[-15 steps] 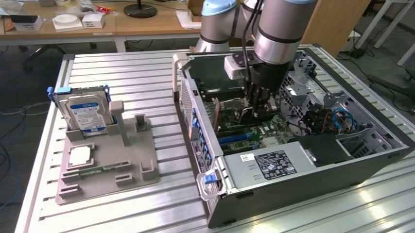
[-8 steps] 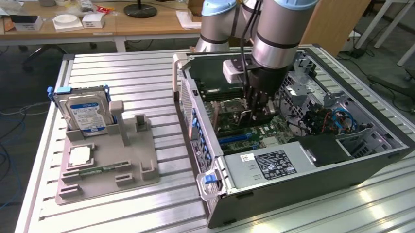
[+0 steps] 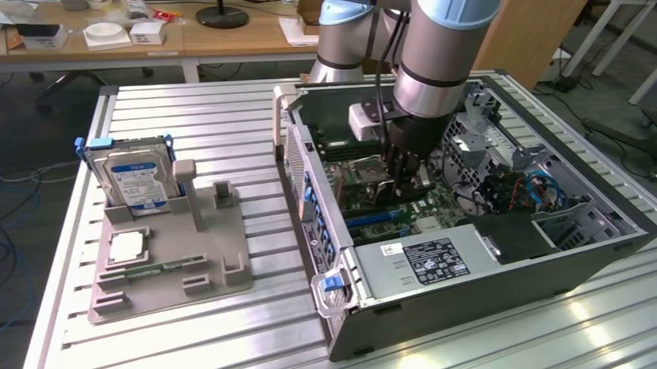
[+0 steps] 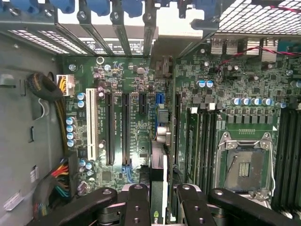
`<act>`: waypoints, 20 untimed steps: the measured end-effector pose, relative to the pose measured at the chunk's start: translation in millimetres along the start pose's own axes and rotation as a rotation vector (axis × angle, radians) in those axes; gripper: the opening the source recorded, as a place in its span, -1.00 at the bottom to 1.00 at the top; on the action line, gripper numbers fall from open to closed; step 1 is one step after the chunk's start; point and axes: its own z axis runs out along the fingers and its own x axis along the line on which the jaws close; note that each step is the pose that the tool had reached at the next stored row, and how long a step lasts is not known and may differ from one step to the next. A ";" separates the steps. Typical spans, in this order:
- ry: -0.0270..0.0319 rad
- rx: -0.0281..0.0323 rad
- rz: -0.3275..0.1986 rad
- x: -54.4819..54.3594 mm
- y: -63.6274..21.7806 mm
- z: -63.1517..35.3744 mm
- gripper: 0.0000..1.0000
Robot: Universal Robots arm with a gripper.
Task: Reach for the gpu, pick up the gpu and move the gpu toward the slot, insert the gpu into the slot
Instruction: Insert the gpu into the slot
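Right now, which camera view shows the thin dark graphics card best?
The wrist view: the thin dark graphics card appears edge-on between the hand's fingers, above the green motherboard. In the exterior view the hand is inside the case and the card is hard to make out.

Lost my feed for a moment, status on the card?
Gripper opening around the gpu, edge-on, inside the case over the motherboard. Slot ahead of the card. Nothing seen blocking it.

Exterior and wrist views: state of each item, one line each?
Black gripper: opening around the gpu, inside the case.
Thin dark gpu card: edge-on above the green motherboard.
Grey computer case: on its side, open.
Square silver processor socket: empty.
Silver hard drive with blue label: upright in grey holder.
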 end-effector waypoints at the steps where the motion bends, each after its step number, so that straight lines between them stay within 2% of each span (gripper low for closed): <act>1: 0.0001 -0.0001 0.000 0.1 0.2 1.3 -0.47; 6: -0.0001 0.0001 0.000 0.4 1.8 9.7 -0.47; 12: 0.0001 -0.0001 0.000 0.4 2.1 9.8 -0.47; 20: 0.0000 0.0000 0.000 0.5 6.5 10.7 -0.47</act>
